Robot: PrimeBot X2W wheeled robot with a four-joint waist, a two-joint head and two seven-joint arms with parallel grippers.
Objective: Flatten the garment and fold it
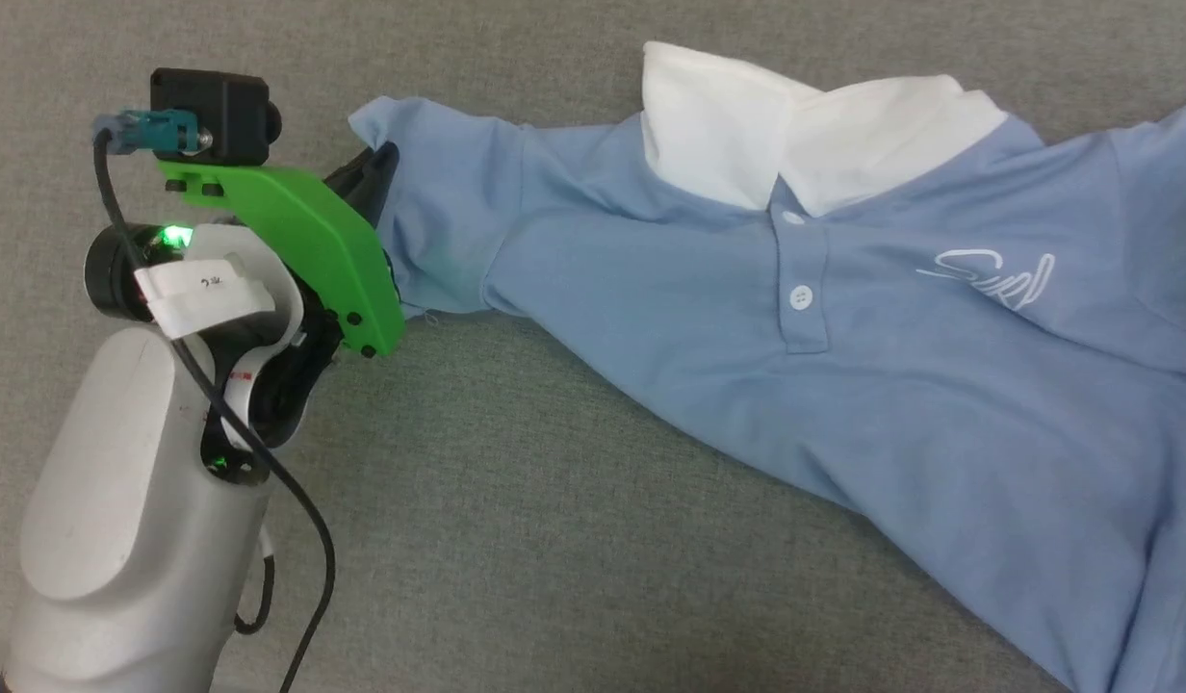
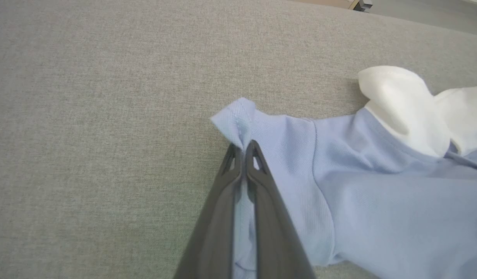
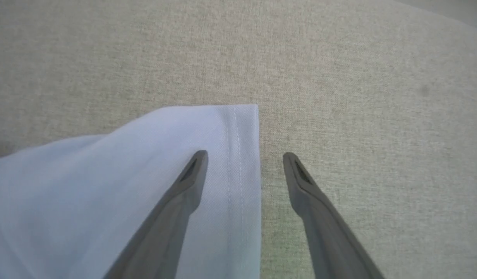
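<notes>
Fingers of my left gripper [image 2: 243, 148] pinch a sleeve of the soft light blue polo shirt [image 1: 843, 404], which lies rightward; my right gripper [image 3: 245, 155] straddles another hem, fingers spread.

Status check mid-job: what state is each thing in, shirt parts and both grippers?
garment: front up, creased, not folded.
collar: spread open.
buttons: placket looks closed.
left gripper: shut on the garment's sleeve.
right gripper: open, straddling a stitched hem, not gripping.
</notes>
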